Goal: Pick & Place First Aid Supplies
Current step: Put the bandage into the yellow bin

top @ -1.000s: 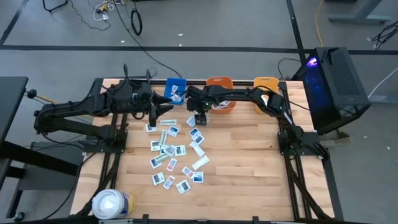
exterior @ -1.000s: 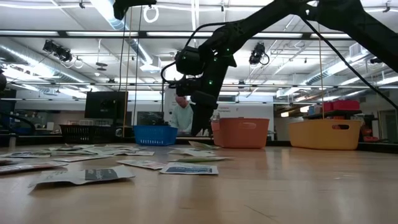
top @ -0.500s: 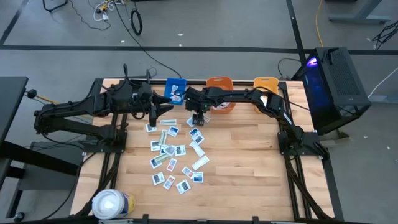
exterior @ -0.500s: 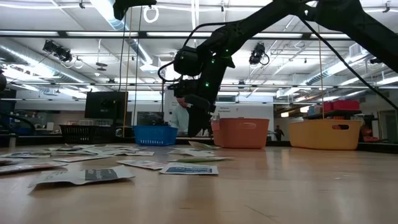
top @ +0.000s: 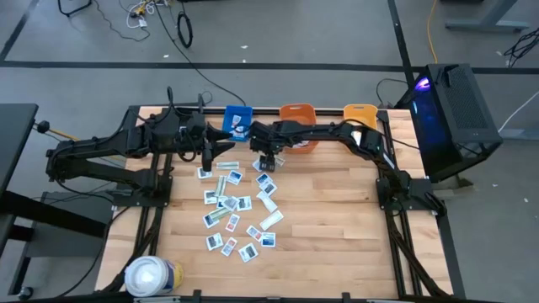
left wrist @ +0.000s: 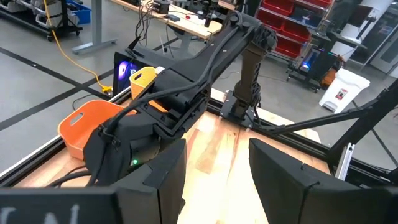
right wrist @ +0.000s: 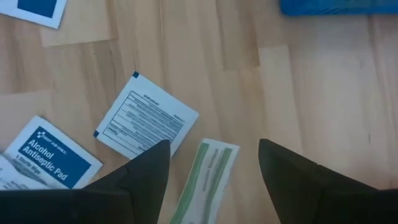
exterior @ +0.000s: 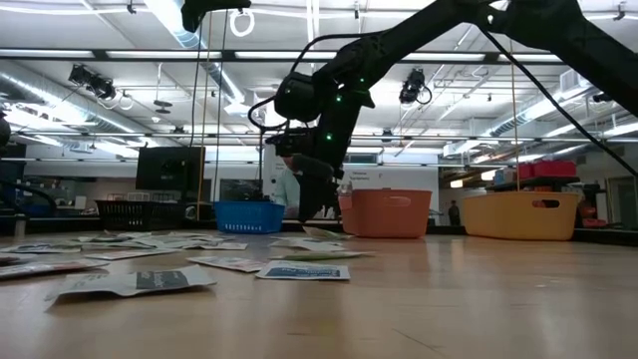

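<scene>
The first aid packets (top: 236, 209) lay scattered flat on the table's middle, the spread running from just before the far-edge bins toward the near edge. At its far end a pale green strip (right wrist: 205, 180) lay beside a white printed square packet (right wrist: 147, 124), with an alcohol antiseptic pad (right wrist: 45, 154) close by.

The right gripper (top: 267, 160) hung over that far end, just in front of the blue bin (top: 237, 120), fingers spread and nothing between them. In the right wrist view the green strip sat directly beneath the gap between the fingers, its long axis running roughly along the gripper's line of sight. The right arm was the nearer one to this strip.

The left gripper (top: 221, 148) was held above the table near the blue bin, jaws parted and empty.

Compared with one second earlier, the right gripper had shifted slightly toward the blue bin; the left arm and the packets were unchanged.
</scene>
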